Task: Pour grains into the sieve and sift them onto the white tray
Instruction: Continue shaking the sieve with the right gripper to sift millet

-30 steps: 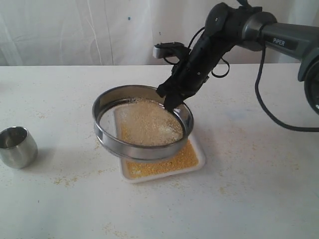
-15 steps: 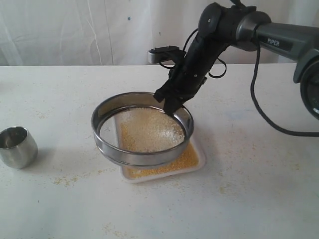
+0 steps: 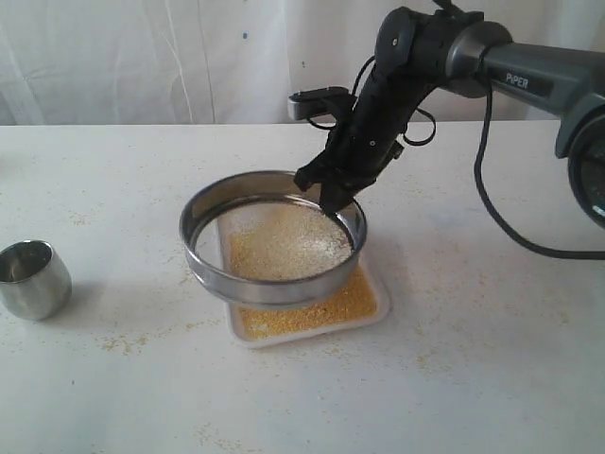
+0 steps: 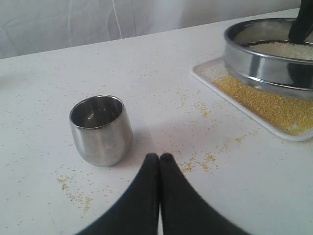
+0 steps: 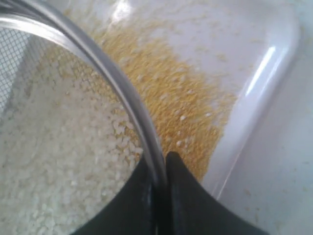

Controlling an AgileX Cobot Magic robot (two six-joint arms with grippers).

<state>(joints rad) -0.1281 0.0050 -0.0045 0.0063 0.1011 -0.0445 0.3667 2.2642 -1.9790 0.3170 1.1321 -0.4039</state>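
Right hand (image 3: 330,199) was clamped on the rim of the sieve (image 3: 269,287), held over the white tray (image 3: 382,314). Pouring judged complete; yellow meal (image 3: 312,312) covered the tray, pale grains (image 3: 284,241) lay on the mesh. Sifting judged well advanced, unfinished.

The sieve (image 3: 269,282) is shiny silver steel, and its mesh (image 5: 17,54) is a fine grey grid. The grains (image 3: 284,241) in it are pale whitish-beige. The meal (image 3: 317,310) on the tray (image 5: 264,63) is deep yellow, and the tray itself is plain white. The cup (image 3: 33,279) is silver with a darker inside. The table (image 3: 473,359) is off-white, flecked with yellow specks. The left gripper (image 4: 159,157) and right gripper (image 5: 159,164) are black. The right arm (image 3: 529,71) is dark grey with white lettering. The curtain (image 3: 142,57) is white.
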